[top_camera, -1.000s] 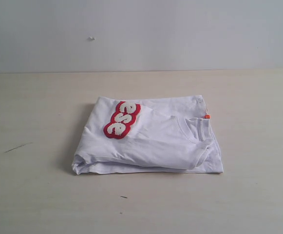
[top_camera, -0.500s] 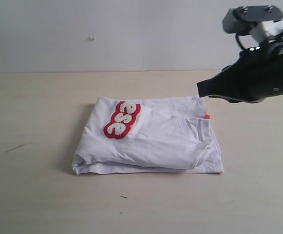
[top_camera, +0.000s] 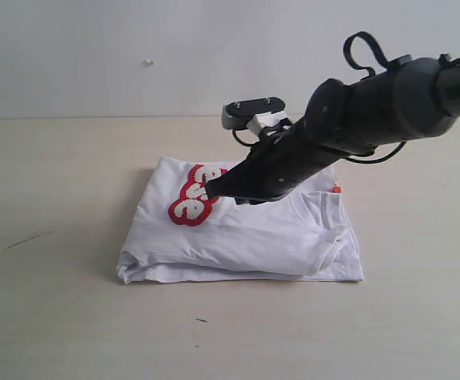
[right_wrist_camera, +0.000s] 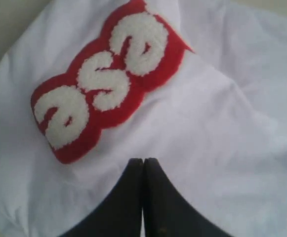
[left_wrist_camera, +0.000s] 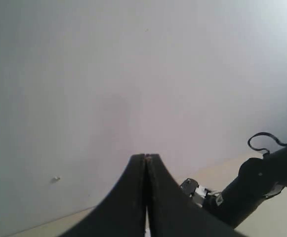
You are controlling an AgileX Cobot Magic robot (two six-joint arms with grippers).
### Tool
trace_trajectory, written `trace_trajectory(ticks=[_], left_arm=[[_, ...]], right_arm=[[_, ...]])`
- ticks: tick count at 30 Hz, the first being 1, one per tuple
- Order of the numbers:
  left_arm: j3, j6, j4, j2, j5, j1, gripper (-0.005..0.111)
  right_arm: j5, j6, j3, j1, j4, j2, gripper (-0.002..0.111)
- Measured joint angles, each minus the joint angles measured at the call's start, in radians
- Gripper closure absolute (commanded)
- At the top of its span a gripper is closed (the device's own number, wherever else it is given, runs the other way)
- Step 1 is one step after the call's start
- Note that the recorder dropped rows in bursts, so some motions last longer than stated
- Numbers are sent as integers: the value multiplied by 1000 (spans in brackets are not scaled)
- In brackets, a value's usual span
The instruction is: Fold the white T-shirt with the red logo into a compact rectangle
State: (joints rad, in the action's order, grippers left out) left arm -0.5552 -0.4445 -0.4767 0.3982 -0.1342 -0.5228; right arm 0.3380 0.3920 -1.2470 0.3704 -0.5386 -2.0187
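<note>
The white T-shirt (top_camera: 245,229) lies folded into a rough rectangle on the table, collar (top_camera: 318,207) and small orange tag (top_camera: 336,189) at its right. The red logo (top_camera: 191,198) with fuzzy white letters shows on the top layer at the upper left, partly covered by my right arm. My right gripper (top_camera: 210,190) is shut, its tip over the shirt right beside the logo; in the right wrist view the shut tips (right_wrist_camera: 143,160) hover over white cloth (right_wrist_camera: 222,128) just below the logo (right_wrist_camera: 103,79). My left gripper (left_wrist_camera: 146,156) is shut and empty, raised and facing the wall.
The pale wooden table (top_camera: 55,301) extends all around the shirt. A plain grey-white wall (top_camera: 134,55) stands behind. My right arm (top_camera: 372,111) reaches in from the right, also seen in the left wrist view as a dark arm (left_wrist_camera: 262,177).
The right arm has swung in from the upper right and come down over the shirt, its shut tip now by the logo. The shirt has not moved.
</note>
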Motion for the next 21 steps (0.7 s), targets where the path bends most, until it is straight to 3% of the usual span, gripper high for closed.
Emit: trace_trajectory(ticks=[21], left_arm=[[0,0,23,-114,-16,0,107]], right_arm=[[-59,-2,-22,83,-59,-137,108]])
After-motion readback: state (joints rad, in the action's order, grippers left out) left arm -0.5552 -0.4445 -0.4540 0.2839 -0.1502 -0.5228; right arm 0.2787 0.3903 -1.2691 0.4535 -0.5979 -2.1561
